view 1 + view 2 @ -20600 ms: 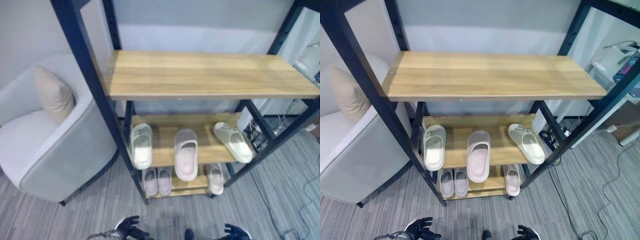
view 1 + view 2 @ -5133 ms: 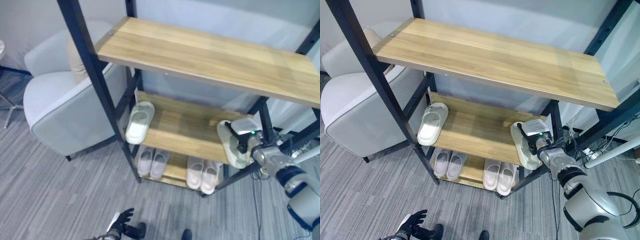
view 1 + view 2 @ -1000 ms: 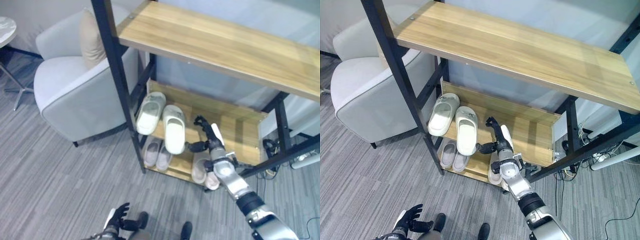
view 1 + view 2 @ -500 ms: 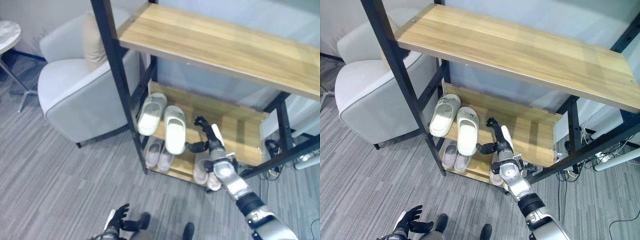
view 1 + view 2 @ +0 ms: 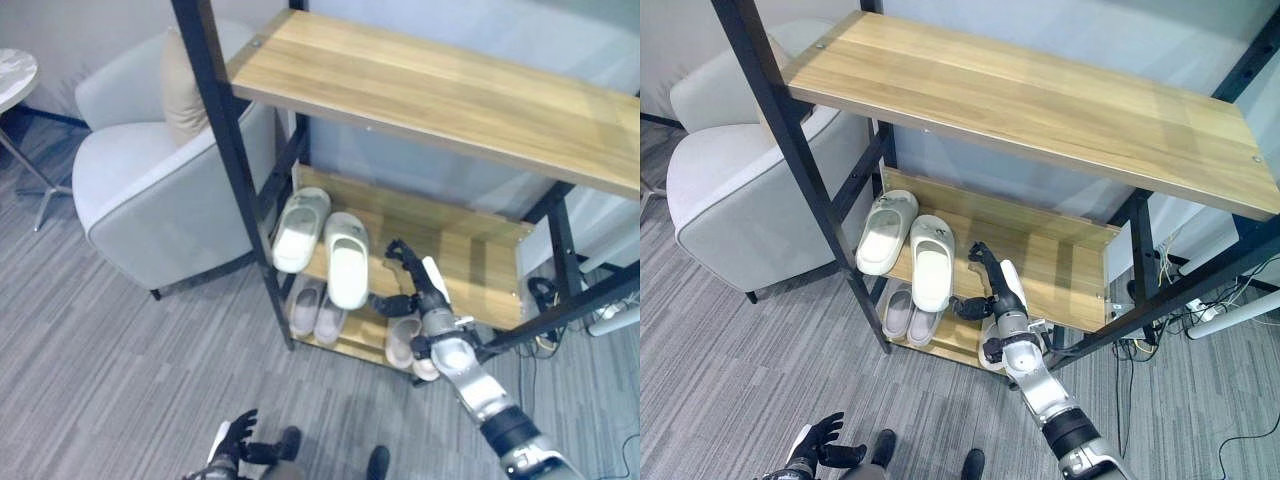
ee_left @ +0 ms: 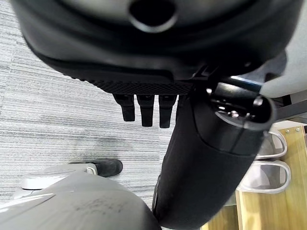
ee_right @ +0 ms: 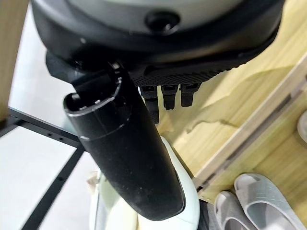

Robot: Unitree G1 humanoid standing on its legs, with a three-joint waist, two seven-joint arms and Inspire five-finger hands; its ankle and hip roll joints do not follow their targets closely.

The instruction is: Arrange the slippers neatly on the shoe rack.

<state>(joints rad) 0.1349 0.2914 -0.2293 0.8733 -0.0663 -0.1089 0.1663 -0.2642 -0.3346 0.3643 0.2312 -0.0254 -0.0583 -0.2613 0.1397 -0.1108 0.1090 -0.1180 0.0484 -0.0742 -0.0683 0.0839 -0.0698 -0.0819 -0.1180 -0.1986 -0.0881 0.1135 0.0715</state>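
1. Left hand [image 5: 236, 441]: low at the near edge of the head views, above the grey floor [image 5: 120, 340], fingers spread and holding nothing.
2. Right hand [image 5: 992, 290]: reaches to the front of the middle shelf [image 5: 1060, 260] of the shoe rack [image 5: 420, 90], fingers and thumb parted. It lies just beside the right white slipper [image 5: 931, 262]; contact cannot be judged.
3. Left white slipper [image 5: 886, 232]: lies beside its mate at the left end of the middle shelf, both toes pointing to the back.
4. Bottom shelf: a pink pair [image 5: 314, 308] lies at left; a second pair [image 5: 405, 345] is partly hidden behind the right arm.
5. Right wrist view: the thumb [image 7: 125, 158] overlaps the white slipper, with a pink pair [image 7: 249, 199] below; the left wrist view adds two slipper toes [image 6: 271, 163] at the rack's edge.
6. Armchair [image 5: 150, 190] with a cushion [image 5: 182, 85]: stands left of the rack.
7. Change: five seconds ago the right hand held a white slipper at the shelf's right end; that slipper now lies paired at left.
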